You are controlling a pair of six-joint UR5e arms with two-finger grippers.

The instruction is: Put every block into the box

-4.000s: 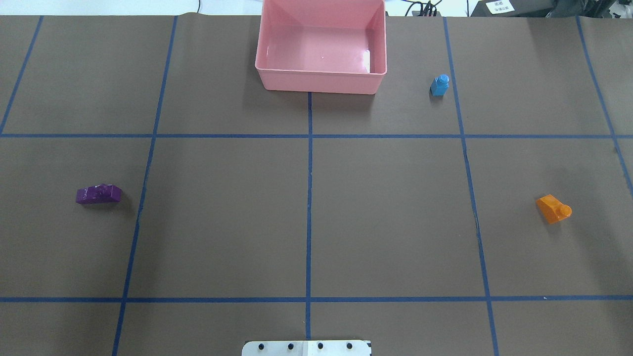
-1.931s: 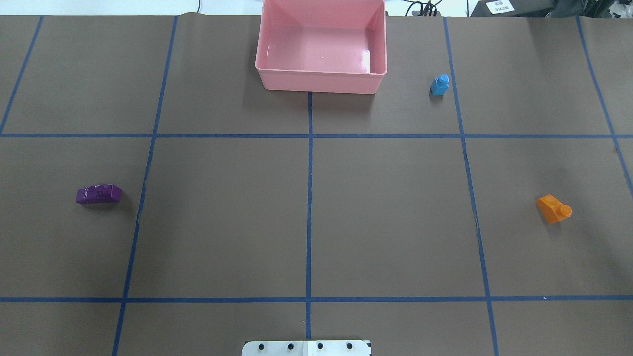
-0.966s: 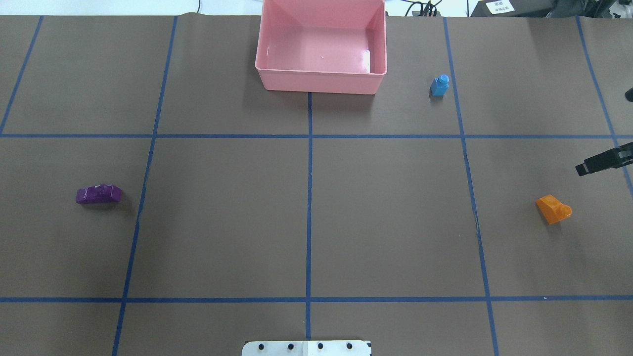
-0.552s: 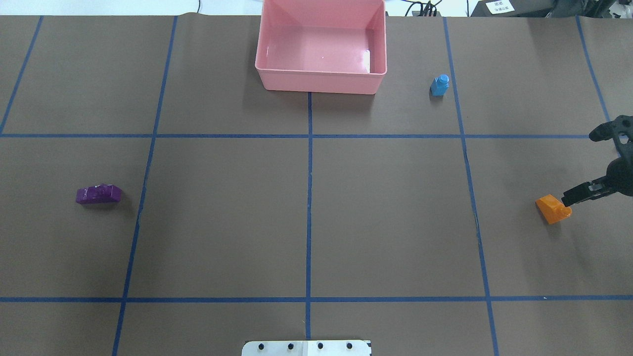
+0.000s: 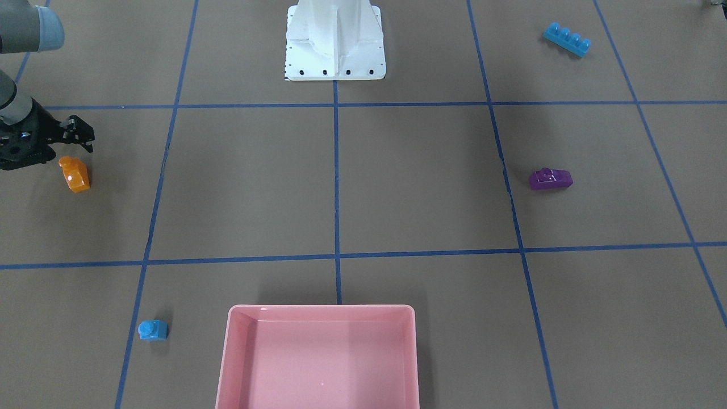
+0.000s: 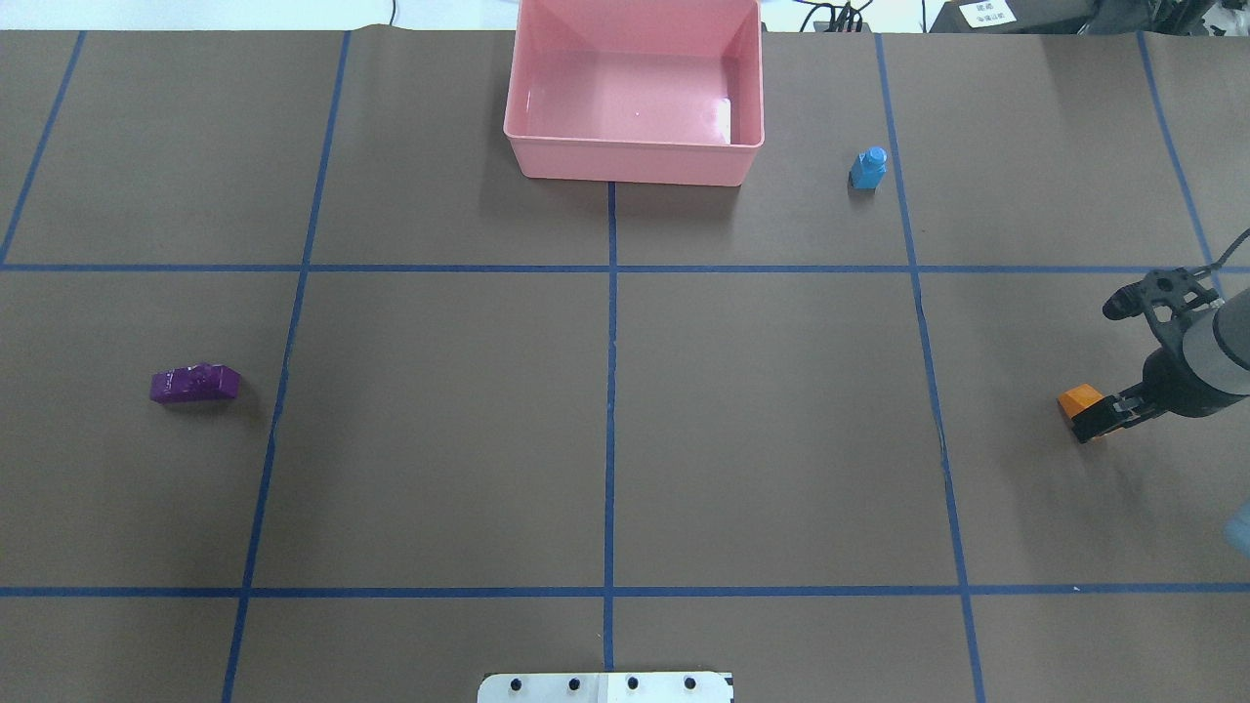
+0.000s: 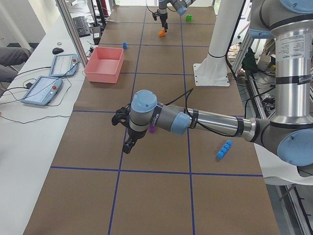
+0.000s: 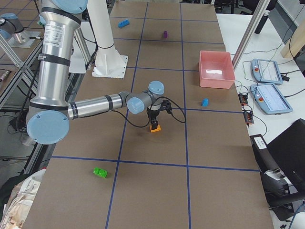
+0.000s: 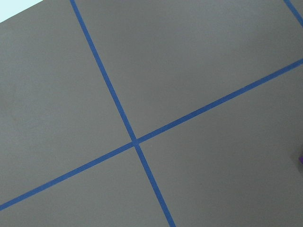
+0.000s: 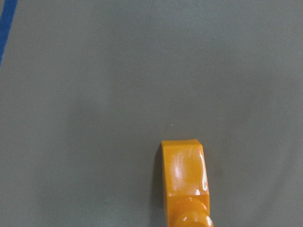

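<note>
My right gripper (image 6: 1104, 366) is open and hangs over the orange brick (image 6: 1077, 400) at the table's right side. One finger (image 6: 1096, 420) covers part of the brick. The brick fills the bottom of the right wrist view (image 10: 184, 182). The purple brick (image 6: 195, 384) lies at the left. The small blue brick (image 6: 868, 168) stands right of the pink box (image 6: 635, 164), which holds nothing. The long blue brick (image 5: 567, 40) lies near the robot's left side. My left gripper (image 7: 122, 133) hovers near the purple brick (image 7: 152, 129); I cannot tell if it is open.
The white robot base (image 5: 335, 40) stands at the table's near middle edge. A green brick (image 8: 99, 172) lies beyond the orange one at the robot's right end. Two tablets (image 7: 49, 83) lie off the table behind the box. Blue tape lines grid the brown mat.
My right arm has come in from the right edge and moved toward the robot, down over the orange brick. No brick has moved.
</note>
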